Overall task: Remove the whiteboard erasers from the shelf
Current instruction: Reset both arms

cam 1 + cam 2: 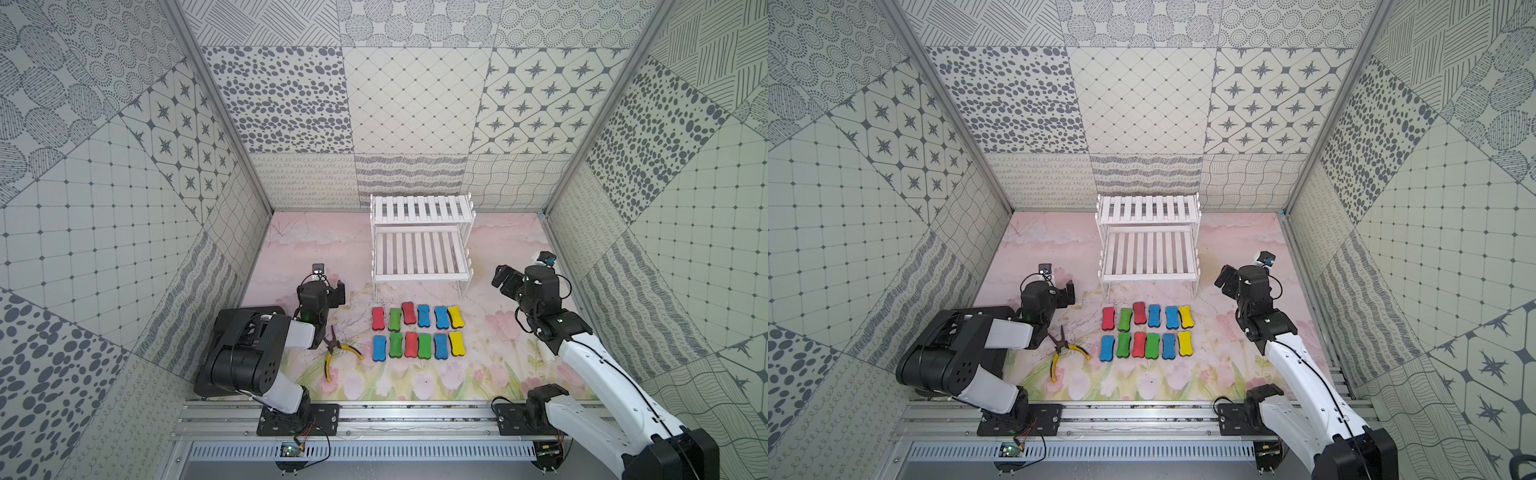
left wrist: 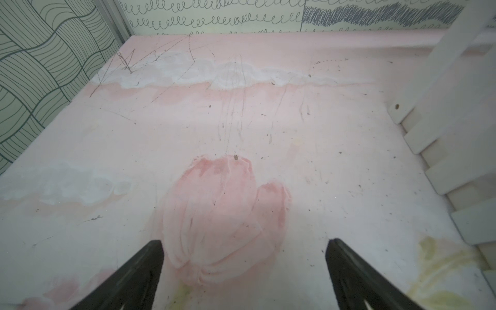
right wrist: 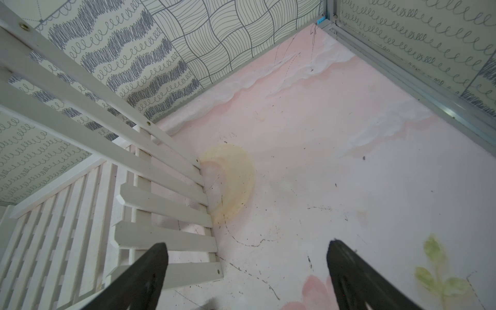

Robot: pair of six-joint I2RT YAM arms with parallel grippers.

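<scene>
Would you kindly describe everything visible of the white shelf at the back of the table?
The shelf is a white two-tier rack, seemingly painted wood, with slatted decks. The shallower upper tier sits at the back; the deeper lower tier juts forward. Its sides are picket-like slats with trimmed ends, fixed by small screws. It stands upright on the pink table, near the back wall. Both tiers are bare, and nothing else touches it.

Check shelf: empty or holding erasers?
Empty. Both tiers of the shelf show bare slats in both top views; all twelve erasers lie in two rows in front of it.
</scene>
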